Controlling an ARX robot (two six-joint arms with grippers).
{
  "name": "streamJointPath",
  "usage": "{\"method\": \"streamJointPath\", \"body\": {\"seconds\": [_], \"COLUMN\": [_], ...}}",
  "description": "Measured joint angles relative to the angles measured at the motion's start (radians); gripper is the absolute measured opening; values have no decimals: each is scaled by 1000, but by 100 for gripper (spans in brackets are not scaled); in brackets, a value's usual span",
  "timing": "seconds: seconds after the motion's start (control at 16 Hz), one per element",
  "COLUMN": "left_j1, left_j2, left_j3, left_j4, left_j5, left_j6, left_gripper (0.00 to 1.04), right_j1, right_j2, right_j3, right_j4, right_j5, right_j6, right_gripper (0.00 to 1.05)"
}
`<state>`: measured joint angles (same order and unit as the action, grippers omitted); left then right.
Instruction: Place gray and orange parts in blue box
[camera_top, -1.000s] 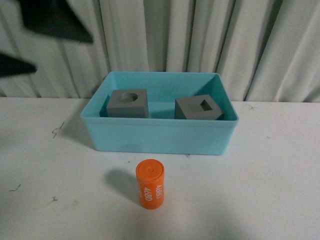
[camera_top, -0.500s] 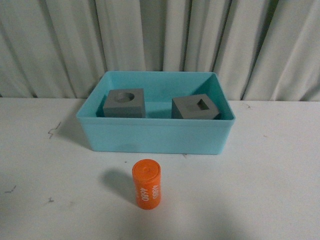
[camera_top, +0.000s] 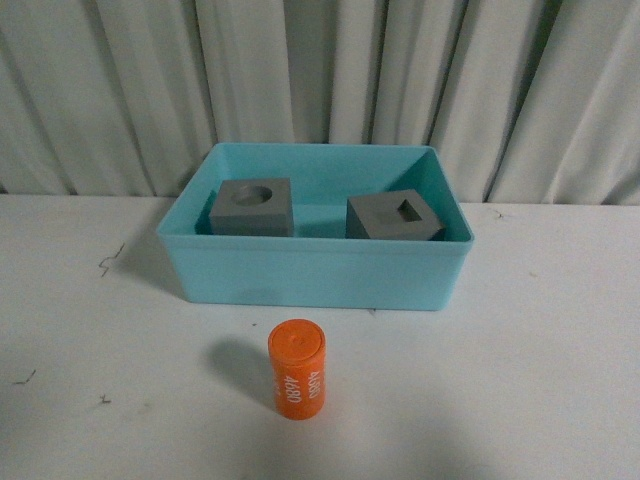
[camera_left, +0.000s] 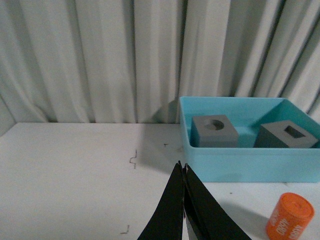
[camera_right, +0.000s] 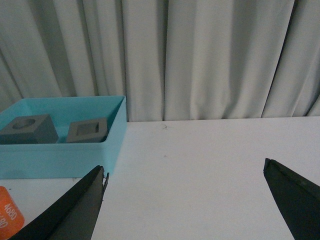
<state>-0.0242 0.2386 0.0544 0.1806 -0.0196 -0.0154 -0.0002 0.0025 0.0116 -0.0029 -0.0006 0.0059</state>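
A blue box (camera_top: 315, 275) sits on a white table (camera_top: 540, 380) before a pale, pleated curtain (camera_top: 300, 70). Inside it, a gray cube with a round hollow (camera_top: 252, 208) rests toward the left side. A second gray cube with a square hollow (camera_top: 393, 217), turned slightly askew, rests toward the right, apart from the first.

An orange cylinder (camera_top: 297, 368) stands upright on the table outside the box, near its front wall and close to the middle of the front view. White numerals run down its side and appear to read 4680, though the print is small.

The left wrist view shows the left hand (camera_left: 182, 167) pinched narrow over the table. Its dark fingers (camera_left: 167, 215) are pressed together with nothing between them, and the box and cylinder lie ahead and to one side.

The right wrist view shows the right hand (camera_right: 184, 166) spread wide and holding nothing. One finger (camera_right: 75, 210) is near the box's corner, and the cylinder is just visible at the frame's edge.
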Motion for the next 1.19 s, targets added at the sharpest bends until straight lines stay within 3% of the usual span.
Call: {"method": "streamJointPath", "body": {"seconds": [0.06, 0.31, 0.38, 0.81, 1.19], "left_j1": [32, 22, 24, 24, 24], "left_j2": [-11, -87, -191, -232, -232], "left_j3": [-3, -44, -44, -44, -44], "left_j4": [-4, -48, -181, -185, -184], "left_j5": [1, 19, 20, 19, 19], "left_j6": [0, 1, 1, 1, 1], "left_gripper": [2, 2, 2, 5, 75], "right_j1": [0, 0, 0, 0, 0], "right_j2": [0, 0, 0, 0, 0], "right_j3": [0, 0, 0, 0, 0], "right_j4": [0, -1, -2, 0, 0], "right_j5": [1, 0, 1, 0, 0], "right_j6": [0, 0, 0, 0, 0], "right_gripper": [98, 98, 98, 98, 98]}}
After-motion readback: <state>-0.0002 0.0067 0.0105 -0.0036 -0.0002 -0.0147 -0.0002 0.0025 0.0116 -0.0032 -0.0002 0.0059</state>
